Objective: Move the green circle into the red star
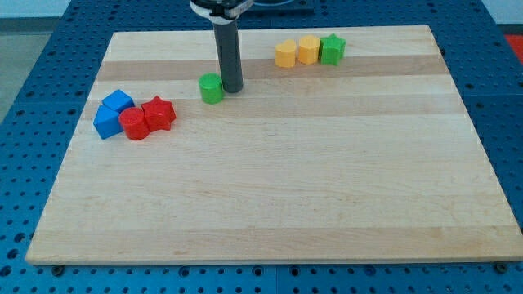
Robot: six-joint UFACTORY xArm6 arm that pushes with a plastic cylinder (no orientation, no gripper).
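The green circle (212, 88) lies on the wooden board (270, 180) in the upper left part of the view. My tip (233, 89) stands just to its right, touching or nearly touching it. The red star (158, 113) lies to the lower left of the green circle, a short gap away. It touches a red round block (135, 124) on its left.
Two blue blocks (112, 113) sit at the left of the red pair. Near the view's top, two yellow blocks (297, 51) and a green star (332, 49) form a row.
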